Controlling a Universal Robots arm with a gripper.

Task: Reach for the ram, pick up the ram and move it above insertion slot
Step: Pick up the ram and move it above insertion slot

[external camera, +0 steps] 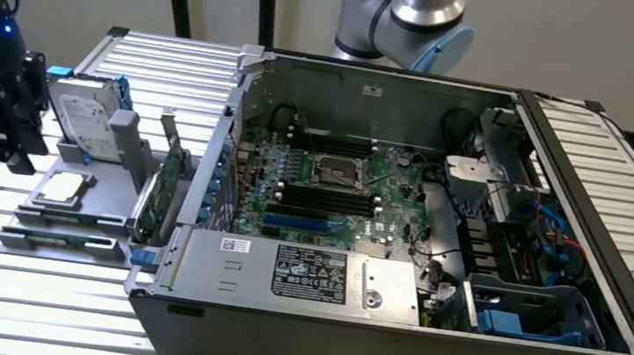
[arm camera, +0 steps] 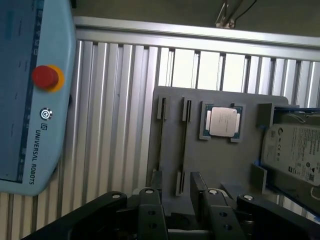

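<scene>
the ram (arm camera: 185, 140) stands on edge in 1 slot of the grey holder (arm camera: 220, 165), beside the processor chip (arm camera: 223, 121). the gripper (arm camera: 177, 192) hangs at the ram's near end with its fingers apart. the holder rests on the ribbed table (arm camera: 115, 125), and a hard drive (arm camera: 295, 150) is at its edge.

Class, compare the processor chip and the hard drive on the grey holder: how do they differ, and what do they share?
The processor chip is small and square; the hard drive is much larger and oblong. The chip lies flat; the drive stands propped on edge. The chip's top is bare; the drive carries a printed label. Both are silvery.
</scene>
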